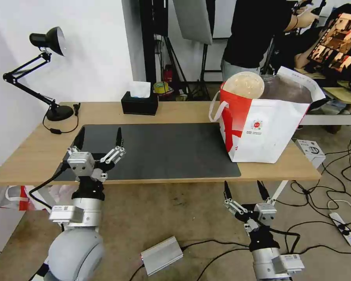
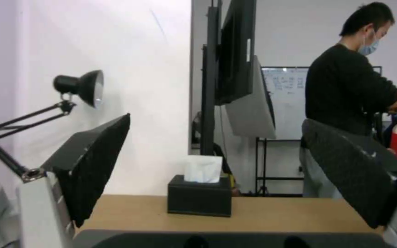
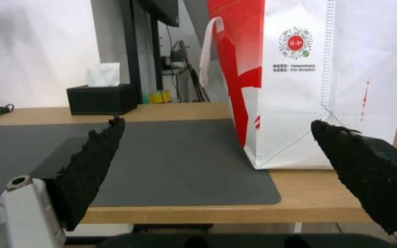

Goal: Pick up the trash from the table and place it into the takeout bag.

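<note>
I am holding my left gripper (image 1: 99,141) spread open over the mat's (image 1: 163,150) near left corner. My right gripper (image 1: 243,190) is hanging open too, above table height just short of the near (image 1: 175,111) edge, in front of the bag (image 1: 261,125). The bag is standing at the table's right end, a beige bowl (image 1: 243,84) poking from its top. Whatever else lies inside is hidden from me.
</note>
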Robot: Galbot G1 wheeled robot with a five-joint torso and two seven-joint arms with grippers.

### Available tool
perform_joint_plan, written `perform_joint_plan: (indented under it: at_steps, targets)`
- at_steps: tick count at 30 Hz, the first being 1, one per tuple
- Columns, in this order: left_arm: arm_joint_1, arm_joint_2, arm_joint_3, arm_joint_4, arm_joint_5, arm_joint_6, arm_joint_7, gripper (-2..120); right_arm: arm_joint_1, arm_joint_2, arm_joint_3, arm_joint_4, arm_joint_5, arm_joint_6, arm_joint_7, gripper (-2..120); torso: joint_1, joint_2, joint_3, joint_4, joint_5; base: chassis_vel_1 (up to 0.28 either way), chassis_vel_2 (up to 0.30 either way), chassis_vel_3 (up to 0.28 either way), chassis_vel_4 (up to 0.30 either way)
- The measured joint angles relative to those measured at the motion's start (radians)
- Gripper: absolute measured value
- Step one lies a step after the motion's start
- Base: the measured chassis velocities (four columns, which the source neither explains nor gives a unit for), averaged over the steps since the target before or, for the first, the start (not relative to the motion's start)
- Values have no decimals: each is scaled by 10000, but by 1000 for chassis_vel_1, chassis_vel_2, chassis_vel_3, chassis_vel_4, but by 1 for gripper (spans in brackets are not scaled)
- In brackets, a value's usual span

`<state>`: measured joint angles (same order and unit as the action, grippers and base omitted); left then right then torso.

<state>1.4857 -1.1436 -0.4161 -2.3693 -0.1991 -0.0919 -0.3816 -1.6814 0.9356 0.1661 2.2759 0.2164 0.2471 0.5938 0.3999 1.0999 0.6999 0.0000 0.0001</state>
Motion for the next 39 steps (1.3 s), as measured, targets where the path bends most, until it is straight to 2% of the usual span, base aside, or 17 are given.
perform_joint_plan:
  at_steps: [2,7,16,22,28,32,39]
  targets:
    - [517,-505,-26,-35,464,-194,195,100,0,0,0,0,0,0,0,100,-1,0,0,0,-1,0,0,0,0]
    - [1017,-1003,34,-27,960,-545,354,100,0,0,0,0,0,0,0,100,0,0,0,0,0,0,0,0,0]
    - [1710,-1343,-145,-11,1336,-988,407,100,0,0,1,0,0,0,1,100,0,0,0,0,0,0,0,0,0]
    - [2454,-1716,34,25,1779,-1367,408,100,0,0,0,0,0,0,1,100,0,-1,0,0,0,0,0,0,0]
    - [2834,-1809,79,163,2077,-1646,407,100,0,0,0,0,0,0,0,100,0,0,0,0,-1,0,0,0,0]
    - [2980,-1939,175,410,2226,-1874,399,100,0,0,0,0,0,0,0,100,1,0,1,0,0,0,0,0,0]
    - [3088,-2433,570,1316,2778,-2411,358,100,0,0,0,0,0,0,0,100,1,0,1,0,-1,0,0,0,0]
